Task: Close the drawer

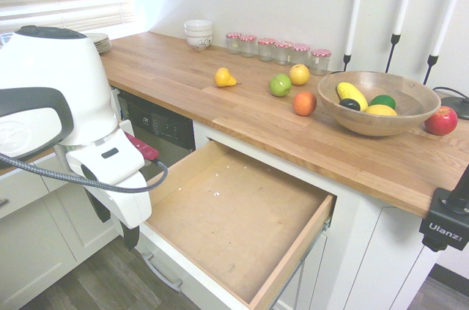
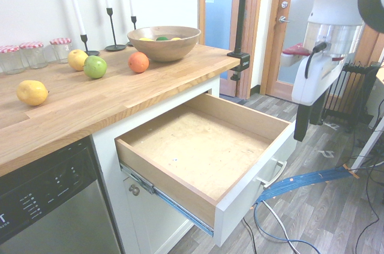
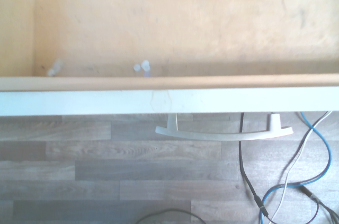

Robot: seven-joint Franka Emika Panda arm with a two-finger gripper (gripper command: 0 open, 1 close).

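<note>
Below the wooden bench (image 1: 190, 75), we see the drawer (image 1: 234, 215) pulled far out, its light plywood bottom bare apart from a few small pale specks near the front corner. Going left to right in the first exterior view, we first meet the white arm, whose gripper (image 1: 119, 223) points down just outside the drawer's white front panel, above the grey plank floor (image 1: 102, 281). We read its dark fingers (image 1: 130, 237) as spread apart, holding nothing and touching nothing. Beside it sits the dark dishwasher front (image 1: 157, 127) under the bench. Next comes the open drawer, with its slim handle (image 1: 163, 273) on the front panel, below and beside the gripper. On the bench above, we pass a stack of white bowls (image 1: 198, 33), a row of jars with red checked lids (image 1: 278, 50), a yellow pear (image 1: 224, 78), a yellow apple (image 1: 299, 74), a green apple (image 1: 280, 85) and an orange (image 1: 304, 103). Further right stands a wooden bowl (image 1: 344, 116) of fruit, then a red apple (image 1: 441, 121). From the wrist view, we look straight down on the front panel's top edge (image 3: 169, 99) and the handle just beyond it.
</note>
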